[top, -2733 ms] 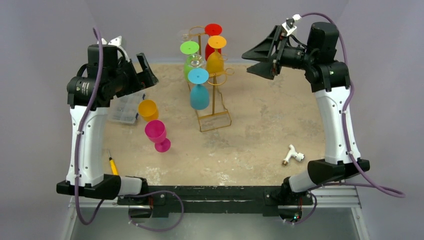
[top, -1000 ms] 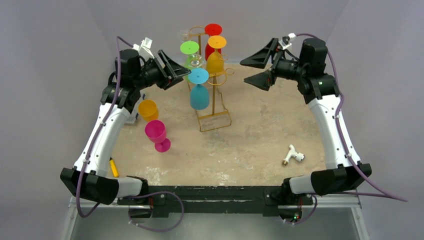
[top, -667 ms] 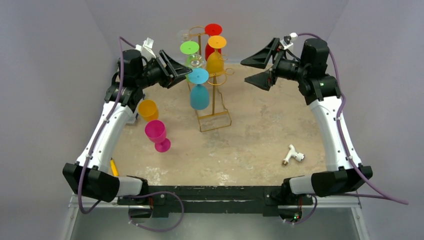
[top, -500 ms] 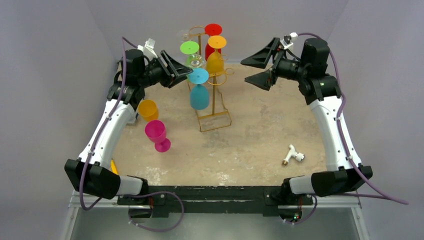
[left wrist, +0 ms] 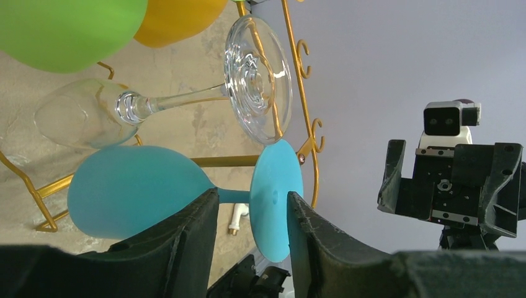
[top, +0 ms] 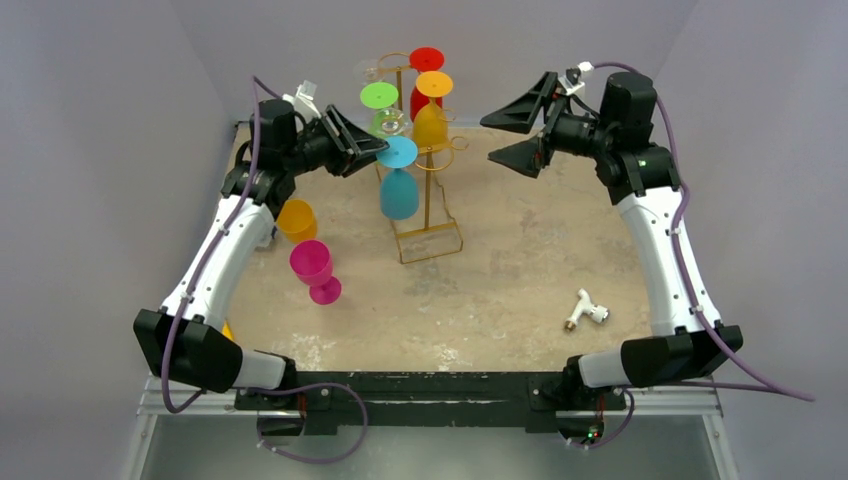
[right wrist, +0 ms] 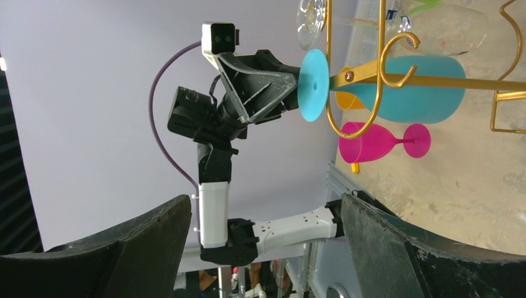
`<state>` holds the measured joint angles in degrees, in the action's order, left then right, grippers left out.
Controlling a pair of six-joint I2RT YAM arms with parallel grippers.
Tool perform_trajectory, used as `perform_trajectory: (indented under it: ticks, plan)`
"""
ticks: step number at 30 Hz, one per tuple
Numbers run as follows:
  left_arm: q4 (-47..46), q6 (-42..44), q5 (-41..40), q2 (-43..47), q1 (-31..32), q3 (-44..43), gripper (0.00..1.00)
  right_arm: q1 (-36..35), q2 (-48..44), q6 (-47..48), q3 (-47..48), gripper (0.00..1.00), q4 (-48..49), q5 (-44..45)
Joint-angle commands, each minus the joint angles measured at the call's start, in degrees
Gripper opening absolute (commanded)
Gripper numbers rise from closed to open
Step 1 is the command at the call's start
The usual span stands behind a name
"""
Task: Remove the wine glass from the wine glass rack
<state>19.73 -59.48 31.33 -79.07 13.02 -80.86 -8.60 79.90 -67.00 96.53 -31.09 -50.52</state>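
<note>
Blue plastic by the look of it, the wine glass [top: 399, 190] hangs bowl-down from a low hook of the gold wire rack [right wrist: 484, 81] at the far middle of the table [top: 520, 270]. Its round foot is uppermost and a clear glass [left wrist: 257, 77] hangs just beside it.

The left gripper [top: 376, 150] has come right up to that foot. A few seconds ago it stood a little short of the rack with its fingers spread. Now, in the left wrist view, one finger lies on each side of the flat foot and the gap has narrowed to about half. A sliver of space still shows on the stem side, so the pincer is closing but does not yet look clamped. I judge the grasp to be moments away, and the glass then has to slide out along the hook without knocking its neighbours.

The right gripper [top: 515, 128] has barely shifted. It hangs off the rack's other side, jaws wide and holding nothing.

Near the left arm, a pink glass [top: 314, 268] and an orange one [top: 296, 218] stand on the table, already off the rack.
</note>
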Motion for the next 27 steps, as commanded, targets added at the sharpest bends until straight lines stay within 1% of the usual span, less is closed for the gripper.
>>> perform_trajectory:
  ticks: [1, 9, 13, 17, 27]
  plan:
    - [-2.7, -1.0, 0.9, 0.1, 0.5, -1.0, 0.42, 0.1, -0.3, 1.1, 2.3, 0.89, 0.3, -1.6]
    - [-3.1, -1.0, 1.3, 0.2, 0.6, -0.5, 0.39, 0.1, -0.5, 1.5, 2.1, 0.89, -0.4, -1.9]
    - [-4.8, -1.5, 1.8, 0.3, 0.8, 0.0, 0.37, 0.1, -0.5, 1.6, 2.1, 0.89, -0.5, -2.2]
    - [-4.9, -1.6, 2.0, 0.1, 0.9, -0.4, 0.31, 0.1, -0.5, 1.6, 2.2, 0.88, -0.6, -2.4]
    - [-4.4, -1.6, 1.3, 0.9, 0.9, -0.5, 0.25, 0.1, -0.6, 2.1, 2.4, 0.88, -1.1, -2.9]
